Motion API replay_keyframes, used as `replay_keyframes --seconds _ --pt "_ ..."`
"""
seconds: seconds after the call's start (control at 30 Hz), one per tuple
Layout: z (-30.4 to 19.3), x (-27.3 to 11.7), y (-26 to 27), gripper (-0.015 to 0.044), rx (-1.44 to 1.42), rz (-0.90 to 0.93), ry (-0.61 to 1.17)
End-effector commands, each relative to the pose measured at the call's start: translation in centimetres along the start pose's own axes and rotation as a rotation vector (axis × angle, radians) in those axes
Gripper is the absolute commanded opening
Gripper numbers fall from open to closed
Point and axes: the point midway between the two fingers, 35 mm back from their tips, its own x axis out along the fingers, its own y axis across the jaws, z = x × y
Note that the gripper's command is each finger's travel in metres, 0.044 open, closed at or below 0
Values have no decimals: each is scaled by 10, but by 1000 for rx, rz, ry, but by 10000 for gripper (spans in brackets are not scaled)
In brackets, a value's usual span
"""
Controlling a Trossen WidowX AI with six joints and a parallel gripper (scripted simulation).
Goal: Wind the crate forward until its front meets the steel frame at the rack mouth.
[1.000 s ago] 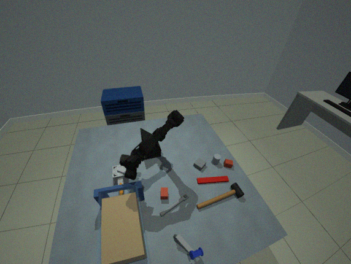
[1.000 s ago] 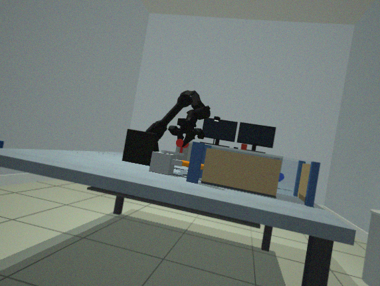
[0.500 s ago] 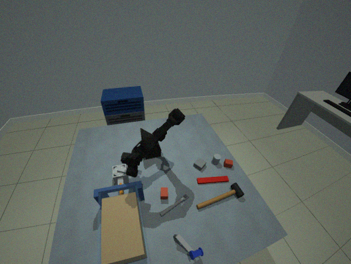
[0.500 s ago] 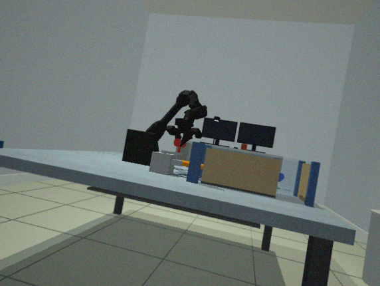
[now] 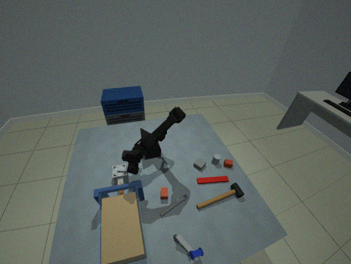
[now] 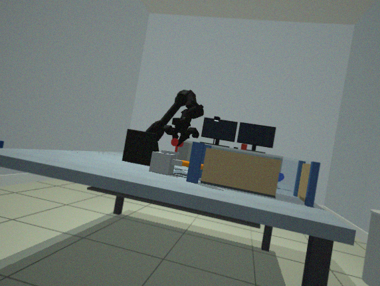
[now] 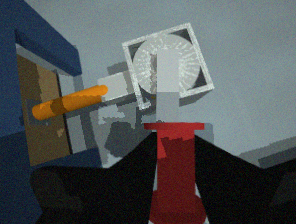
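Where blue posts stand, panels enclose wood.

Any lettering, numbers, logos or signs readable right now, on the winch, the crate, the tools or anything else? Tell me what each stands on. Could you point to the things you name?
None that I can read in any view.
Winch (image 5: 114, 175) (image 6: 161, 163) (image 7: 206, 70): no legible text.
Crate (image 5: 122, 227) (image 6: 240, 171): no legible text.
Hammer (image 5: 216, 199): too small to tell.

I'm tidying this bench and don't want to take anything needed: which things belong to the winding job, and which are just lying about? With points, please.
In the job:
- red-gripped handle (image 6: 177, 148) (image 7: 176, 150), in the gripper (image 7: 170, 137)
- winch (image 5: 121, 172) (image 6: 161, 163) (image 7: 137, 65)
- orange rod (image 5: 121, 191) (image 6: 189, 163) (image 7: 70, 102)
- crate (image 5: 123, 227)
- blue frame (image 5: 116, 187) (image 6: 195, 163) (image 7: 50, 42)

Lying about, apparently:
- mallet (image 5: 216, 199)
- red bar (image 5: 213, 180)
- grey wrench-like tool (image 5: 173, 205)
- blue-ended tool (image 5: 184, 243)
- small blocks (image 5: 164, 193)
- grey cylinder (image 5: 216, 159)
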Motion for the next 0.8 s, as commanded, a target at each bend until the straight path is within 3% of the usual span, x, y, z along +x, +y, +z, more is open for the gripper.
replay_keyframes --seconds 0.0,0.77 --pt "1 2 -22 0 19 -44 5" --pt "13 6 -51 0 19 -45 4"
